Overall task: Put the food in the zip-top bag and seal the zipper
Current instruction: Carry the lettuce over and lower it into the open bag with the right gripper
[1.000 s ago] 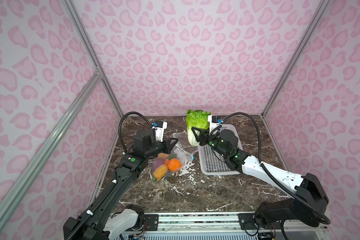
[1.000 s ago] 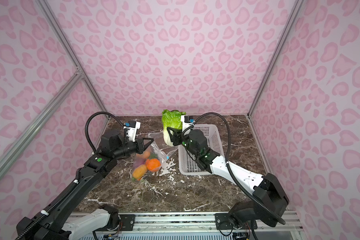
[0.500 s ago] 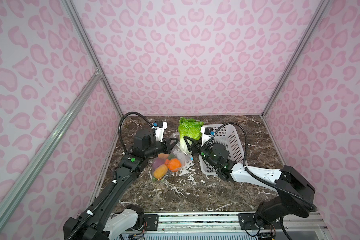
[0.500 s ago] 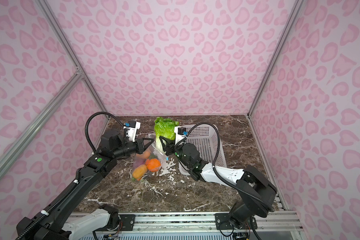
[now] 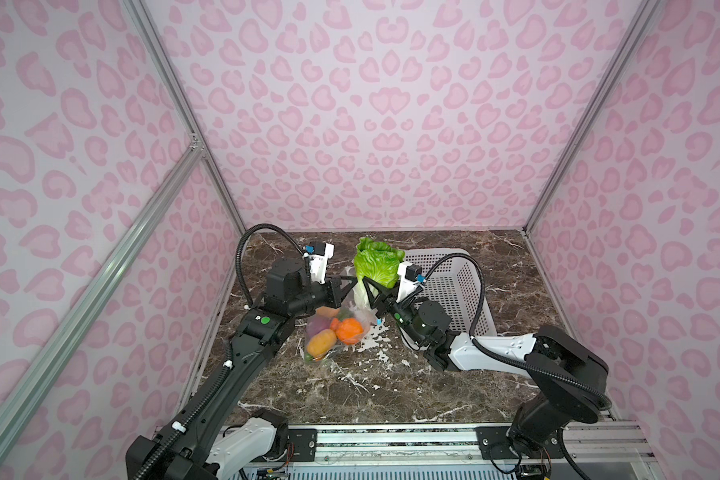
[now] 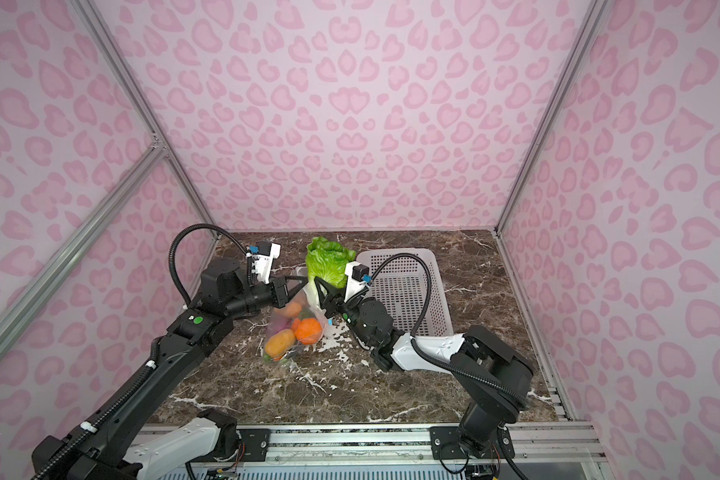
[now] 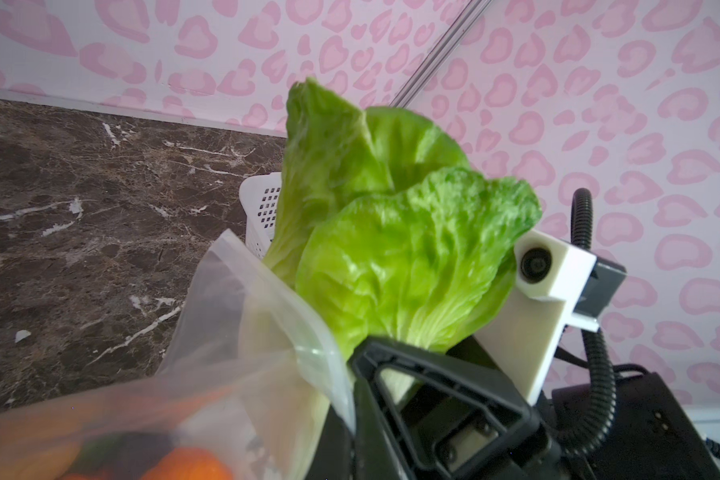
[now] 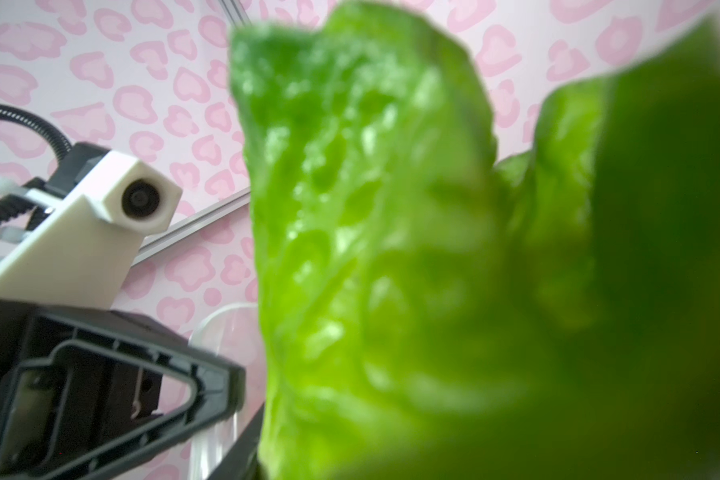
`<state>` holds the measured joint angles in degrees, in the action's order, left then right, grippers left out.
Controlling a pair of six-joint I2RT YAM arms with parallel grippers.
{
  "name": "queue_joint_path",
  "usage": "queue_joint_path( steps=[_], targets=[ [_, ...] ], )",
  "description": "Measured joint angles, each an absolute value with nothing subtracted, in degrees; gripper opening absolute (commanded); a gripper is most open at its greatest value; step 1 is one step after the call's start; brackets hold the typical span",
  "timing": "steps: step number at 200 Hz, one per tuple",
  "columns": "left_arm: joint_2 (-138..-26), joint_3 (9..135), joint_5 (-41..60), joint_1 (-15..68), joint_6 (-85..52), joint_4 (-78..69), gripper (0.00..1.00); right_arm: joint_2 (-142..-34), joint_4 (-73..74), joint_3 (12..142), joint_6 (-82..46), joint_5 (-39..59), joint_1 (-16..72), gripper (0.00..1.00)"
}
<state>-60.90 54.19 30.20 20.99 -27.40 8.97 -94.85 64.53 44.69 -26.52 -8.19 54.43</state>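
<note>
Green leafy toy cabbage (image 5: 377, 264) upright at the mouth of the clear, crinkly zip-top bag (image 5: 329, 334).
The right gripper (image 5: 370, 291) clamps the cabbage's white stem. The left gripper (image 5: 347, 288) is closed on the bag's raised rim. The bag holds orange, yellow and purple pieces and sits beside the white perforated basket (image 5: 454, 286), around the worktop's middle.

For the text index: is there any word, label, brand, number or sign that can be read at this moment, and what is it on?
No text can be read in any view.
Left arm: a green dot with a tiny white mark beside it, too small to read.
Bag, cabbage, basket: no print shows.
</note>
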Motion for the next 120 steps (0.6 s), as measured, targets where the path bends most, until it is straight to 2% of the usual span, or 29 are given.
queue_joint_path(
  steps=[28,91,120],
  targets=[
    [-60.88,54.13,29.98,20.99,-27.79,8.91,0.02,-97.27,68.6,43.03,-25.89,-9.56,55.07,0.58],
    [-60.86,54.08,29.54,20.99,-27.97,8.88,0.03,-95.24,67.35,42.26,-23.11,-8.12,54.26,0.98],
    [-60.86,54.08,29.52,20.99,-27.97,8.86,0.02,-92.55,64.18,42.37,-22.81,-5.23,52.84,0.98]
  ],
)
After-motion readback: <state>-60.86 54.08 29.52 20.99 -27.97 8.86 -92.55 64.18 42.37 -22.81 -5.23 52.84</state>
